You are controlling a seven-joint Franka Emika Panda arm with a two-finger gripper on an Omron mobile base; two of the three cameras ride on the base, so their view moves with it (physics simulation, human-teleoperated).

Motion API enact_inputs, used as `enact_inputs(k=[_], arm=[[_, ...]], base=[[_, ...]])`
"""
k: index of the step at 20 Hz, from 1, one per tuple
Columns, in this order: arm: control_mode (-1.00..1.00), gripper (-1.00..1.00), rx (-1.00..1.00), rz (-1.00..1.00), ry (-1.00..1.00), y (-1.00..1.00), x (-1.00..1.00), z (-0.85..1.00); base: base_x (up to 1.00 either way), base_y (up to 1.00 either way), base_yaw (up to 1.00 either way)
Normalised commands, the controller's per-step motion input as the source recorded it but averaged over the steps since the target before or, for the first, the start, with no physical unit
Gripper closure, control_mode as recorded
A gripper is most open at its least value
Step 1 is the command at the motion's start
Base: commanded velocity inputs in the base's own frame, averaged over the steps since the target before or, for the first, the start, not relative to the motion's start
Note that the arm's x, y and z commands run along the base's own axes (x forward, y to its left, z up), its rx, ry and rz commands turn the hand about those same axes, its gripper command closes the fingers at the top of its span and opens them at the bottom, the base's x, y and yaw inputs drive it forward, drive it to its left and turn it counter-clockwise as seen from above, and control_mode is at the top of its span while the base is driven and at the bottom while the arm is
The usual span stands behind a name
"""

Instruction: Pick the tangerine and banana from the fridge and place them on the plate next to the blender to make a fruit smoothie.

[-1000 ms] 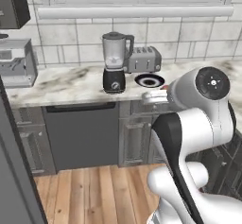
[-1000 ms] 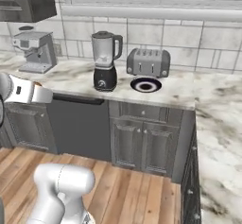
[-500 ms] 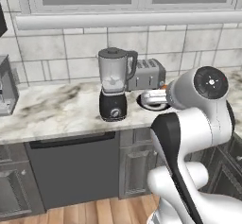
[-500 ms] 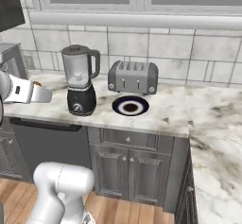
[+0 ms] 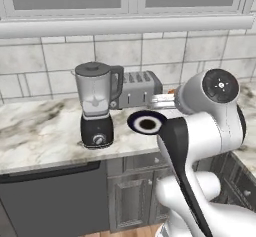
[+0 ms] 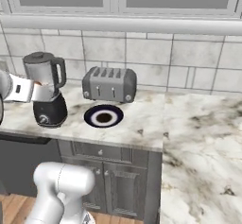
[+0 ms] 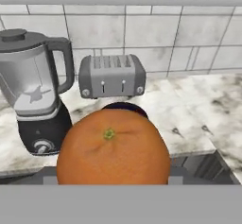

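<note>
The claw grips the tangerine [image 7: 113,147], carried short of the table's front edge. The plate [image 6: 92,112], in front of the toaster [image 6: 109,83], lies bare; placing remains, then the banana.

Blender, toaster and plate on the marble bench, arm in front

The blender [image 5: 96,106] stands on the bench [image 5: 40,131] with the silver toaster [image 5: 137,88] just behind to its right. The dark plate [image 5: 146,122] lies in front of the toaster, partly covered by the white arm [image 5: 200,131], which rises from the lower right. Grey cabinets [image 5: 130,196] sit below.
</note>
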Motion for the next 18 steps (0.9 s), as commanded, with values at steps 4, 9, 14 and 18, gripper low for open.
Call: enact_inputs(k=[4,9,14,18], arm=[[-1.00,1.00,0.14,0.10,0.09,-0.45,0.70,-0.01],[-1.00,1.00,0.08,0.23,0.36,-0.27,1.00,-0.28],[-1.00,1.00,0.00,0.28,0.37,0.00,1.00,-0.62],[-1.00,1.00,0.00,0.18,0.21,0.00,0.98,-0.89]], base=[[0.12,-0.11,0.00],[0.00,0.00,0.00],[0.00,0.00,0.00],[0.00,0.00,0.00]])
